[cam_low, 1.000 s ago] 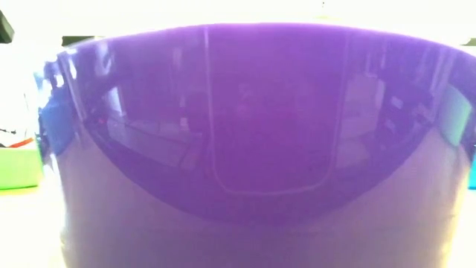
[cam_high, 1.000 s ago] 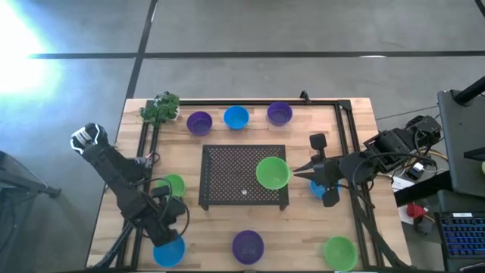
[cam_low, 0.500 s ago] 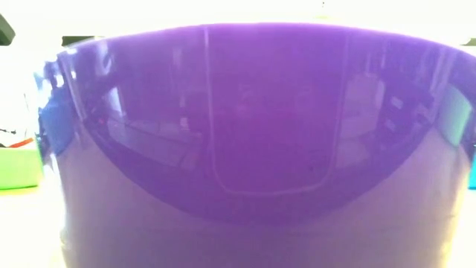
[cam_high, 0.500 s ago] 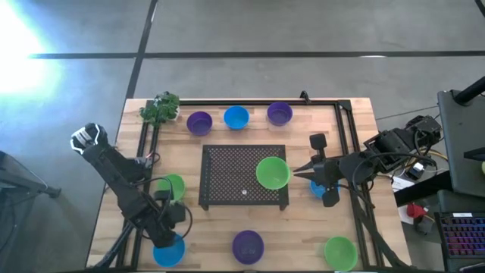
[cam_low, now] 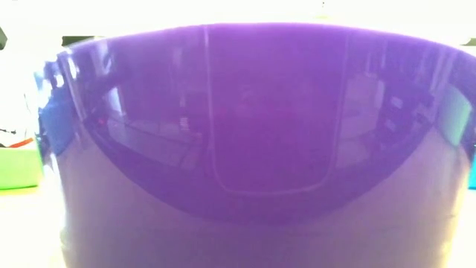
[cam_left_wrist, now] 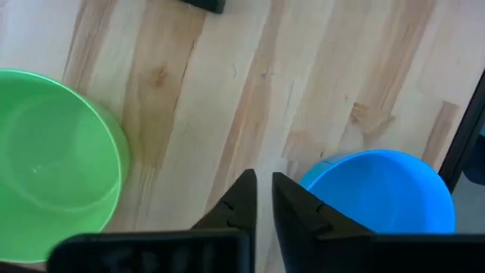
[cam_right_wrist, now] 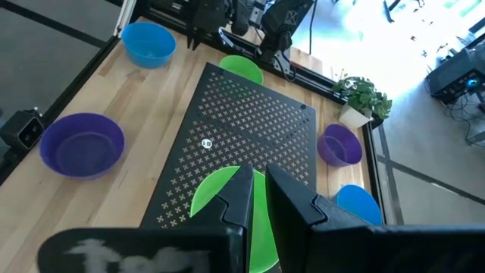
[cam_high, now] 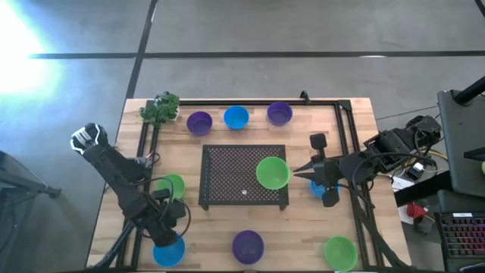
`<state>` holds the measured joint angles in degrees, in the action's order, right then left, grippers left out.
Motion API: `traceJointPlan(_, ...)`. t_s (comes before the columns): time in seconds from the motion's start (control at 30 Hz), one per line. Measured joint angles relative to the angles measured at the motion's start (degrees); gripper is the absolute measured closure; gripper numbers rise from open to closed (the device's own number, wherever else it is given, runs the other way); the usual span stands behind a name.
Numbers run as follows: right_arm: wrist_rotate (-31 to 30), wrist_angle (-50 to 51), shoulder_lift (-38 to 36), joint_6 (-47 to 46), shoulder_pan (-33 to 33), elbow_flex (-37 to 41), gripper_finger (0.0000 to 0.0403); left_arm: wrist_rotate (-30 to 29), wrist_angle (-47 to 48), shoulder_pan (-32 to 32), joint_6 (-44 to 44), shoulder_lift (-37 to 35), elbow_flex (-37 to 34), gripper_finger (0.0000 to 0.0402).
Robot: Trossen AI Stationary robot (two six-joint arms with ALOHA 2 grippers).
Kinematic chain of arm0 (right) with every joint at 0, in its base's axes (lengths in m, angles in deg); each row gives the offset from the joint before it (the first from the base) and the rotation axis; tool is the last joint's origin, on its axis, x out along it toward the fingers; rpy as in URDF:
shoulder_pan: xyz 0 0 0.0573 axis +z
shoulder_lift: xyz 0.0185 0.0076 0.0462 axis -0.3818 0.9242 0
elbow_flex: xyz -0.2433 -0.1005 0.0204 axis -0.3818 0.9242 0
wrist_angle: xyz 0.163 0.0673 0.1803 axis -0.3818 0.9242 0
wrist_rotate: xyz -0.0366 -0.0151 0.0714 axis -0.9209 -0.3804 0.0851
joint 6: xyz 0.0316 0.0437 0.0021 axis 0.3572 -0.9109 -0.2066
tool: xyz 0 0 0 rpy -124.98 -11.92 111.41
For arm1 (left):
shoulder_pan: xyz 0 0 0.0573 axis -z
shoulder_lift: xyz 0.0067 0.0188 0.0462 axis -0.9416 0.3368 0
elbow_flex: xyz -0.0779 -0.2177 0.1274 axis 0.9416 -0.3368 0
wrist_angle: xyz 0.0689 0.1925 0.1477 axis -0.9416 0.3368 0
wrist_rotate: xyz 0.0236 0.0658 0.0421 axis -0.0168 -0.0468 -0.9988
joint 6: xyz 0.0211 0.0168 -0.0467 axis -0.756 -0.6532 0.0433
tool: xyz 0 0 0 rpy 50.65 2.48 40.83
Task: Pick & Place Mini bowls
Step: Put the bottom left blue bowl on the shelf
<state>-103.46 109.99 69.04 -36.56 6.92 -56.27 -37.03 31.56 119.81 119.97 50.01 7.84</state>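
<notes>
Lime green bowl [cam_high: 272, 173] above mesh mat [cam_high: 242, 176] edge, rim pinched by right gripper [cam_high: 297, 172]. Left gripper [cam_left_wrist: 264, 199] between blue bowl [cam_left_wrist: 383, 191] & green bowl [cam_left_wrist: 51, 159], nearly closed, holding nothing. Best approach: lower over blue rim, straddle wall w/ fingers, then squeeze.

Partly readable white lettering shows on the right gripper. A small round white sticker [cam_right_wrist: 206, 143] sits on the black square mesh mat [cam_right_wrist: 250, 129], but its marking is too small to read.
</notes>
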Motion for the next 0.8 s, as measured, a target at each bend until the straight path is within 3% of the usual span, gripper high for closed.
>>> traceJointPlan(0.37,0.0,0.0,0.0,-0.3,0.0,0.0,0.0369,0.7,-4.8,0.6,-8.0,2.9,0.0,0.0346)
traceJointPlan(0.6,0.0,0.0,0.0,-0.4,0.0,0.0,0.0369,6.8,-7.0,0.7,-11.3,6.0,0.0,0.0346)
traceJointPlan(0.8,0.1,0.0,0.0,-0.4,0.0,0.0,0.0369,8.2,-8.9,0.8,-11.4,6.4,0.0,0.0346)
